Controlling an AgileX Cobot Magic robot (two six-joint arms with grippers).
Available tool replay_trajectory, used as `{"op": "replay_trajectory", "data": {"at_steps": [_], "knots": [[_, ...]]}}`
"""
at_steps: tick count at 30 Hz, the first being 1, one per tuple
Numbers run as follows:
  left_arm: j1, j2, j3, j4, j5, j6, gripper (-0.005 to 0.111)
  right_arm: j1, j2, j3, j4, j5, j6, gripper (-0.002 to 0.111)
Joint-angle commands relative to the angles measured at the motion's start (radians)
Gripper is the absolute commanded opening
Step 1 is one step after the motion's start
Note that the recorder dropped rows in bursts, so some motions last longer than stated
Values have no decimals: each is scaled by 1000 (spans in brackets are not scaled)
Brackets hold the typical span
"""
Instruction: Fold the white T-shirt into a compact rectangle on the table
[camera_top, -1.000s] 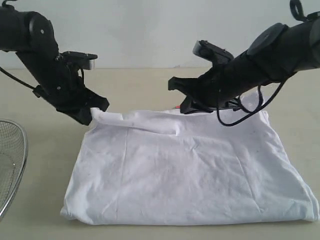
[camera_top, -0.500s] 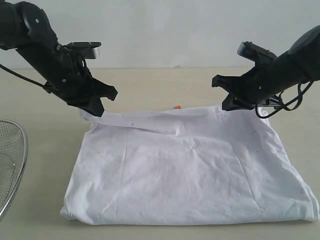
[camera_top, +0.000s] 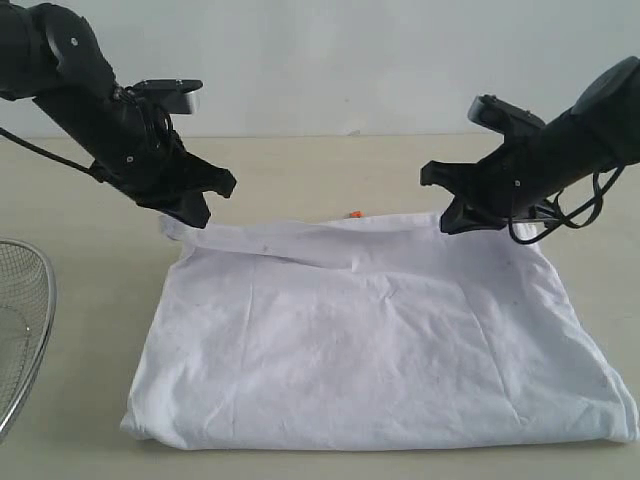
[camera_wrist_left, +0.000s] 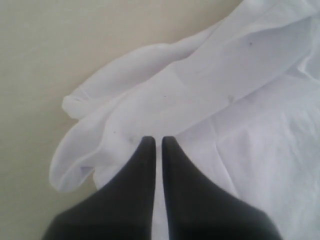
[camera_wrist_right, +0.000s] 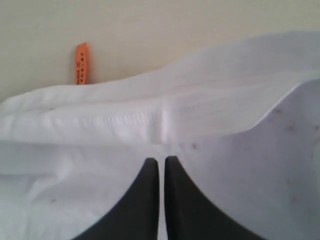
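One shirt (camera_top: 370, 340) lies flat on the table (camera_top: 300, 170), plain side up, with its far edge folded over. Of my two grippers, the left gripper (camera_top: 195, 215) sits at the shirt's far-left corner and the right gripper (camera_top: 450, 222) at its far-right corner. Both have jaws together, and I cannot tell whether they pinch cloth. One orange tag (camera_top: 354, 214) pokes past the far edge. One wire basket (camera_top: 45, 290) is cut off at the left.

Bare table (camera_top: 300, 180) behind white T-shirt (camera_top: 370, 340), wire basket (camera_top: 30, 300) at left edge
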Motion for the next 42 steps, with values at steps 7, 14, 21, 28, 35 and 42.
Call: {"op": "replay_trajectory", "data": {"at_steps": [7, 14, 21, 28, 35, 42], "knots": [[0, -8, -2, -10, -10, 8, 4, -6, 44, -2, -60, 25, 27, 0], [0, -8, -2, -10, 11, 8, 4, -6, 61, -15, -11, -176, 64, 0], [0, -8, -2, -10, 17, 8, 4, -6, 61, -81, 0, -292, 148, 0], [0, -8, -2, -10, 29, 8, 4, -17, 59, -214, -1, -146, 169, 0], [0, -8, -2, -10, 23, 18, 4, -15, 19, -155, -177, 24, 198, 0], [0, -8, -2, -10, 13, 18, 4, -16, 16, -67, -258, -12, 234, 0]]}}
